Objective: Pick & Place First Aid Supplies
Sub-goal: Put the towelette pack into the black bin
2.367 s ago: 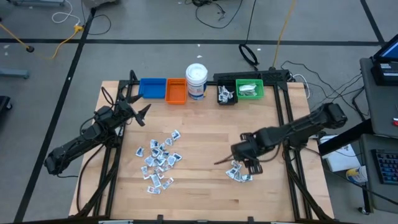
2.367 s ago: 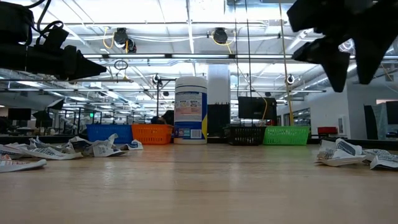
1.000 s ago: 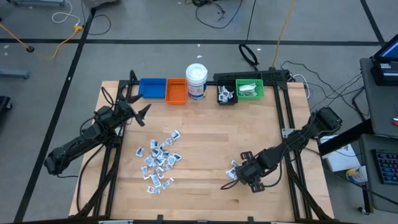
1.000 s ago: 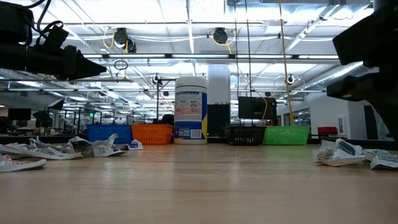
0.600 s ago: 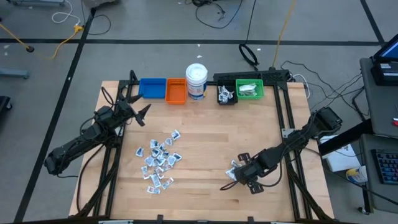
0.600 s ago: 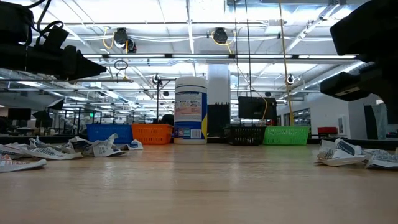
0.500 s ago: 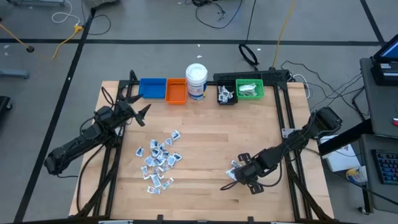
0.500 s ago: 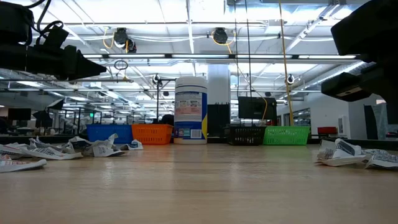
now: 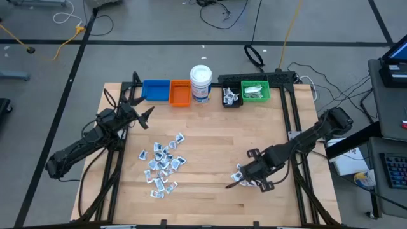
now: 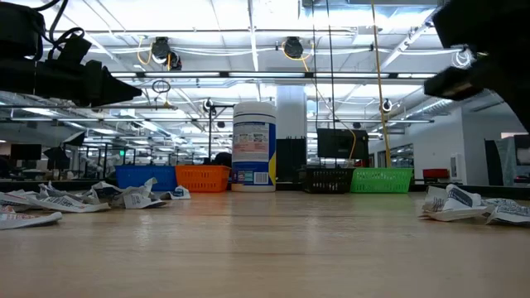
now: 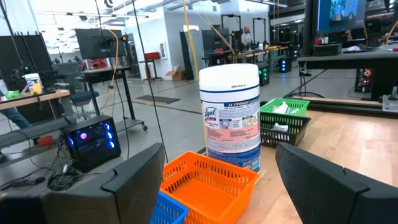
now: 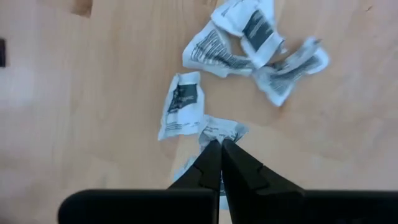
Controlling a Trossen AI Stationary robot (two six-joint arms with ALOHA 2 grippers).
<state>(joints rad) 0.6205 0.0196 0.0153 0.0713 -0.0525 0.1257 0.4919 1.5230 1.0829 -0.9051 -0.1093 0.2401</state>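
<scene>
The first aid supplies are small white wrapped packets in two groups on the wooden table: a larger scatter left of centre and a small cluster at the near right. My right gripper points down over the small cluster, shut on one packet. A few loose packets lie flat on the wood beyond it. My left gripper waits open at the far left, level, facing the bins; its fingers have nothing between them. My right gripper pinches a small crumpled white packet by its edge between its two fingertips. The fingers come from above, pointing steeply down. The packet sticks out past the tips, over the table; I cannot tell whether its far end still rests on the wood.
Along the far edge stand a blue bin, an orange bin, a white jar with a blue label, a black bin and a green bin, the last two with packets inside. Bare wood lies between the two groups.
My right gripper has risen from the small cluster at the near right and shifted a little toward the table's far edge. The left arm has kept still.
</scene>
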